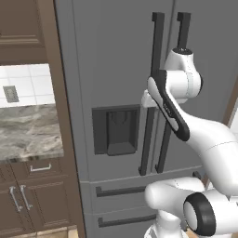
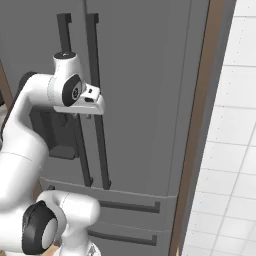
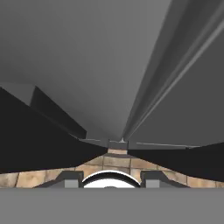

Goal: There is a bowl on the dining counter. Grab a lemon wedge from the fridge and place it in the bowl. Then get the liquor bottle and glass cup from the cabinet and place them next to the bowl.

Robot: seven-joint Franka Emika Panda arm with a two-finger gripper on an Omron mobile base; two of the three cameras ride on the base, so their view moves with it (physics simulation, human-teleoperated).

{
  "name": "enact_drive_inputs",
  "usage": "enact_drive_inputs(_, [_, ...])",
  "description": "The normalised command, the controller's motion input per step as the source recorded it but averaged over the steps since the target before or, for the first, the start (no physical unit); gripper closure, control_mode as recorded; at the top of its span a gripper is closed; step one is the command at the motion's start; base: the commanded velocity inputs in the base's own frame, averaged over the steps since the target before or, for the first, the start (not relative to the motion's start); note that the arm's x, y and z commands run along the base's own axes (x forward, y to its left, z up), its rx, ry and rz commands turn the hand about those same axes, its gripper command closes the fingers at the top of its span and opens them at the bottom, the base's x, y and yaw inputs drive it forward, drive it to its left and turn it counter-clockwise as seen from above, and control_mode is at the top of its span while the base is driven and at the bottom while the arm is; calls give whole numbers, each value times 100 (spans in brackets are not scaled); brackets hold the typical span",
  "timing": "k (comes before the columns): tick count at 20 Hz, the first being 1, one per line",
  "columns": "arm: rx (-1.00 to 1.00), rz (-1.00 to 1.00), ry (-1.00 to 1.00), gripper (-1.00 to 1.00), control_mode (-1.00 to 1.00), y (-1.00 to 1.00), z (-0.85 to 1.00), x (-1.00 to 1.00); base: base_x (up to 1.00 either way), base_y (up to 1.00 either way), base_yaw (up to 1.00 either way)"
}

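The tall grey steel fridge [image 1: 116,69] [image 2: 150,75] stands right in front of me, with both doors shut. Two dark vertical handles [image 1: 157,56] [image 2: 92,50] run side by side along the middle seam [image 3: 131,118]. My gripper [image 2: 86,116] [image 3: 111,178] hangs close against these handles at about dispenser height and points down along the seam. Its fingertips [image 3: 70,178] stand apart with nothing between them. The dark dispenser recess [image 1: 116,130] lies to the left of the handles. The lemon wedge, bowl, liquor bottle and glass cup are out of view.
Left of the fridge are a dark brown wall cabinet [image 1: 21,28], a marble counter [image 1: 28,130] and brown drawer units [image 1: 28,195]. A brown side panel [image 2: 200,125] and a white tiled wall [image 2: 230,150] close in on the right. Fridge drawers [image 1: 121,190] sit below.
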Motion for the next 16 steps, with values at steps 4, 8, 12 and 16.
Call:
enact_drive_inputs(4, [0, 0, 0, -100, 100, 0, 0, 0, -5, 0, 0])
enact_drive_inputs(8, [0, 0, 0, -100, 100, 0, 0, 0, -56, -8, 0])
enact_drive_inputs(12, [0, 0, 0, -100, 100, 0, 0, 0, -75, -11, 0])
enact_drive_inputs(16, [0, 0, 0, -100, 100, 0, 0, 0, -55, -22, 0])
